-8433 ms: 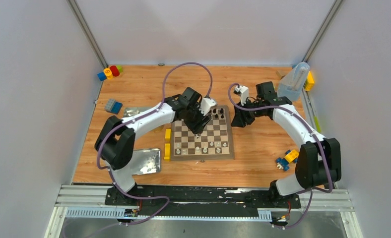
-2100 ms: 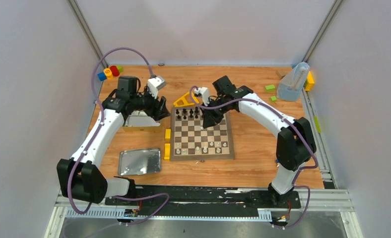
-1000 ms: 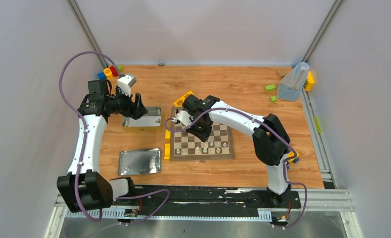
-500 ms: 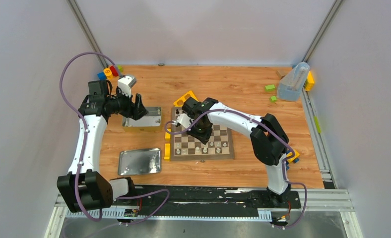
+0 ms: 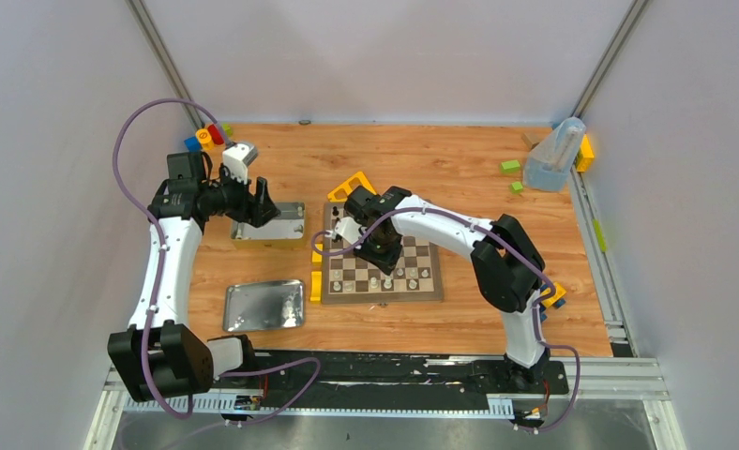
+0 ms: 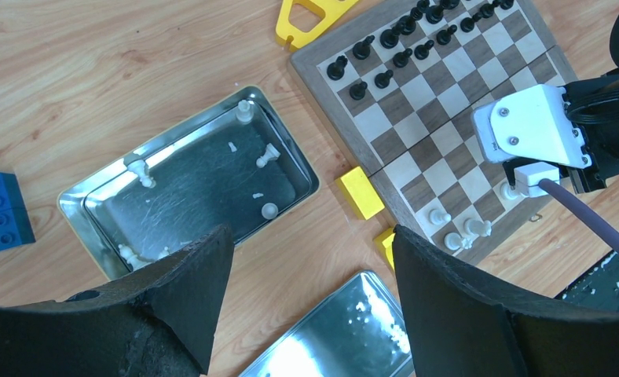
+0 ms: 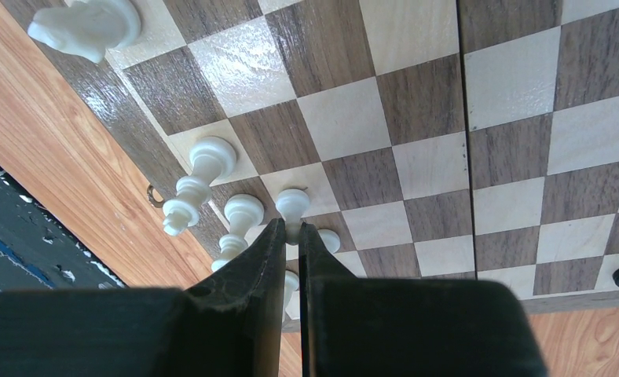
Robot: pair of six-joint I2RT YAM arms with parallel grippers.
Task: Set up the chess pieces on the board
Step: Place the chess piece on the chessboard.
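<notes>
Squarely between the fingers of the right gripper (image 7: pixel 291 229) stands a pale pawn (image 7: pixel 292 201). Its round foot pokes out past the tips and its stem is pinched in the narrow slit that is all the opening the jaws have; whether its foot touches the board (image 7: pixel 440 165) cannot be told. It sits over the squares along the board's near border. Around it the right wrist view shows five more pale pieces (image 7: pixel 204 169): a knight at the corner, a taller figure at the border, a second pawn just beside the fingers, another piece just right of them, and one half hidden behind a finger. The far side of the board carries two rows of black pieces (image 6: pixel 382 77), packed too tightly at the frame edge for a sure count. The left gripper (image 6: pixel 310 236) hangs well apart from the board, its fingers spread wide with nothing between them, above a tin (image 6: pixel 188 184) that holds at least five pale pieces. A second tin (image 6: pixel 338 334) lies nearer the arms. Two yellow blocks (image 6: pixel 360 192) lie just beside the board's left edge, one yellow triangle (image 6: pixel 310 17) lies at its far left corner, and one blue block (image 6: pixel 0 212) rests on the wooden table (image 6: pixel 94 63) near the first tin.
</notes>
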